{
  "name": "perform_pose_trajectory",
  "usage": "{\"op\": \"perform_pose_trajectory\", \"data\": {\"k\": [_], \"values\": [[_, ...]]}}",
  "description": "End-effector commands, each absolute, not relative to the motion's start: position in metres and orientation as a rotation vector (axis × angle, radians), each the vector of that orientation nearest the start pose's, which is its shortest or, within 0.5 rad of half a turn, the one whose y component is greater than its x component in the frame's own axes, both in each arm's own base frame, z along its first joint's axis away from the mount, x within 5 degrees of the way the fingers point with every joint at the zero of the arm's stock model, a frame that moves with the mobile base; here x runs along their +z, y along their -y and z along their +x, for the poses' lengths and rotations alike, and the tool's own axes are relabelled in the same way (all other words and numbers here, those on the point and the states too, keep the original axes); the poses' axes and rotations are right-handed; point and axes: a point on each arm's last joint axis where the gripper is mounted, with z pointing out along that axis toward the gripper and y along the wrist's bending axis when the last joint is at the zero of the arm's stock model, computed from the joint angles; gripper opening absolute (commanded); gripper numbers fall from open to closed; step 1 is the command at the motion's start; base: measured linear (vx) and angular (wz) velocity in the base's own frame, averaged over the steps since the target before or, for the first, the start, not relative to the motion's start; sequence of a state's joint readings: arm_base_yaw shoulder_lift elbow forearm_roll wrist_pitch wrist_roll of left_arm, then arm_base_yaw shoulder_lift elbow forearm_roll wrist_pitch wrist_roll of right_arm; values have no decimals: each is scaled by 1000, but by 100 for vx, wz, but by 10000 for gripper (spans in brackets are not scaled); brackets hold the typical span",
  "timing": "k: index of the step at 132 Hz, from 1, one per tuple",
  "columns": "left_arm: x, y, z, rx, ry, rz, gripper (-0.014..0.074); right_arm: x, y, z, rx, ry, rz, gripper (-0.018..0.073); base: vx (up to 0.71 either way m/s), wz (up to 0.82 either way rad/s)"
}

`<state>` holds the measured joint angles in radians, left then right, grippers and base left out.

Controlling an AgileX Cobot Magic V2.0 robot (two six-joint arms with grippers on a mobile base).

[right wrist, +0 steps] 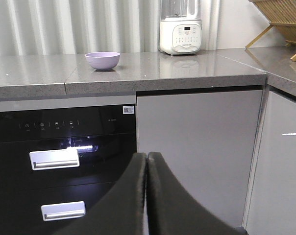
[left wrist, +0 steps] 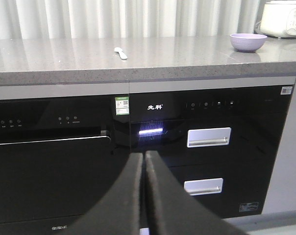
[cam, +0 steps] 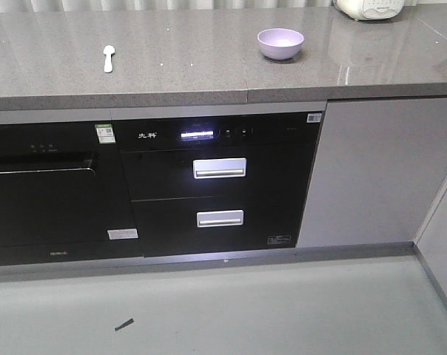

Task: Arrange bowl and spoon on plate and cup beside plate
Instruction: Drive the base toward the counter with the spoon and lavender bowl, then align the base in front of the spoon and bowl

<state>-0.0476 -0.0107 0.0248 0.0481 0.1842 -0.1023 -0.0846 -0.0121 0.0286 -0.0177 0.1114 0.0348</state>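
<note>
— So where does the bowl point(cam: 280, 43) stand?
— Upright on the grey table point(cam: 194, 74), toward the right and nearer the front edge than the rear. Nothing shows inside it. Behind it and further right stands a white appliance point(right wrist: 180, 29).
— And the spoon point(cam: 109, 58)?
— Flat on the same table, well apart from the bowl, off to the left. Its scoop end points to the back and its handle toward the front edge.
— What about the left hand point(left wrist: 144, 161)?
— Closed, its two dark fingers pressed together with nothing between them. It hangs before the black appliance fronts point(left wrist: 55, 166), a little above the table's height.
— The right hand point(right wrist: 146, 159)?
— Closed likewise and holding nothing. It sits above table height, seen against the spot where the pale cabinet door point(right wrist: 197, 147) meets the black drawer unit point(right wrist: 20, 196) with its two silver handles.
— Does either hand touch anything?
— No, both are well apart from bowl and spoon.
</note>
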Motion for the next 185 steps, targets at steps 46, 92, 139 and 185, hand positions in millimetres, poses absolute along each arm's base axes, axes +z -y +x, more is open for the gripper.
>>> {"op": "perform_pose_trajectory", "data": {"k": [46, 92, 139, 185], "values": [[193, 3, 56, -87, -1603, -11, -6, 198, 5, 57, -65, -1546, 78, -8, 23, 3], [193, 3, 56, -87, -1603, -11, -6, 198, 5, 57, -65, -1546, 78, -8, 21, 4], [193, 3, 56, -87, -1603, -11, -6, 198, 5, 57, -65, -1546, 78, -8, 21, 2], [193, 3, 56, -87, -1603, -11, -6, 198, 5, 57, -65, -1546, 78, -8, 19, -1]]}}
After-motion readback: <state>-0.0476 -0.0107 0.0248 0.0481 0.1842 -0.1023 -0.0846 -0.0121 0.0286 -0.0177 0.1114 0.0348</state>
